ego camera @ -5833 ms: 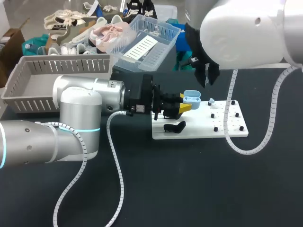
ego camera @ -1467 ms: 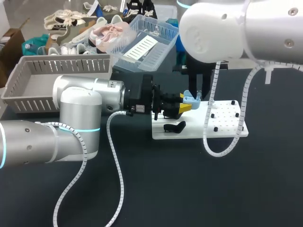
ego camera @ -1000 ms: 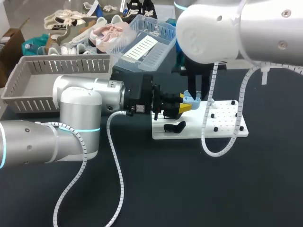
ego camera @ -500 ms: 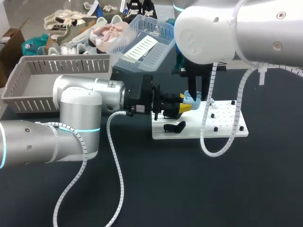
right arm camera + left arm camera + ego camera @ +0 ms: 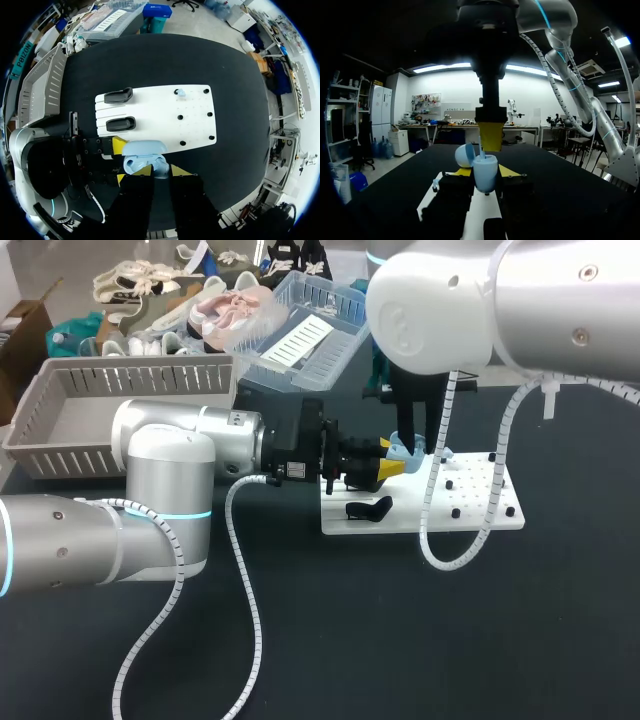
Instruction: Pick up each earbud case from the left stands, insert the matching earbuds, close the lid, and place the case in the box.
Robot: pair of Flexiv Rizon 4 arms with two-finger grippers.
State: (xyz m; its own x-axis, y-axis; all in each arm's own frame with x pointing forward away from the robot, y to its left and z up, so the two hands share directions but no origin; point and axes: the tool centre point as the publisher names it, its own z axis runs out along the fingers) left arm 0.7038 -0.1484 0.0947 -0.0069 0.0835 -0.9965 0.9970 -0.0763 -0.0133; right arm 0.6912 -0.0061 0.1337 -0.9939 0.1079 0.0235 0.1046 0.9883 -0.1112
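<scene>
Two hands meet above the white board on the tabletop, and I judge the step in hand to be the loading of the earbuds. The left hand reaches in level from the side, its fingers clamped on the pale blue earbud case, which it holds off the board with the lid tipped back and open. The right hand hangs straight over the case's mouth, fingers drawn close on what looks like a small pale earbud, just at or inside the opening. Whether it is seated yet, I cannot tell. The next move calls for a short, straight push down and a clean release, the left hand keeping the case steady so it does not twist. A second pale earbud sits among the board's pegs and would probably go in next, before the lid is closed. Two dark stands lie on the board's left part. The grey slatted box stands well apart on the left, with no case in the part that shows.
</scene>
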